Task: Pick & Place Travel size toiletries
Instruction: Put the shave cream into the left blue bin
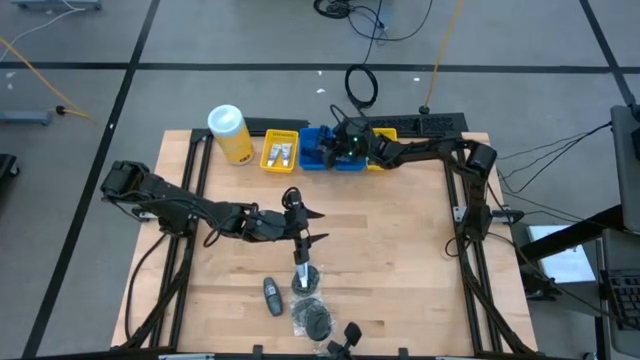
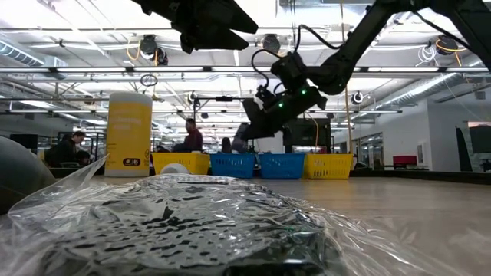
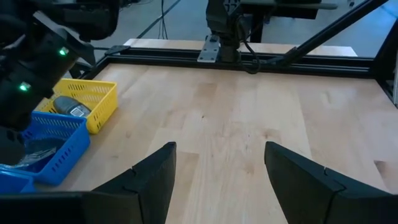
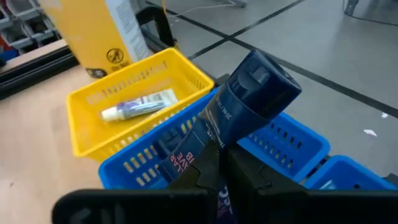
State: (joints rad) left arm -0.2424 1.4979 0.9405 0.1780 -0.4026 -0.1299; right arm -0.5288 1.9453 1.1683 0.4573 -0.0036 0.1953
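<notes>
Two end effectors show: the right end effector [image 1: 345,143] hangs at twelve o'clock on the worktop [image 1: 400,260], above the blue bin [image 4: 186,155], clenched on a dark grey bottle [image 4: 242,106] beside the yellow bin [image 4: 124,118] holding a white tube [image 4: 140,104]. The left end effector [image 1: 312,226] hovers released near the worktop's middle. Remaining toiletries lie around six o'clock: a grey bottle [image 1: 272,295], a tube [image 1: 302,272] and a bagged black puff [image 1: 312,318].

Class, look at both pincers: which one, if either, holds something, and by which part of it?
The right pincer grips a dark bottle by its lower end, cap end free, above a blue bin. The left pincer is open and holds nothing.
</notes>
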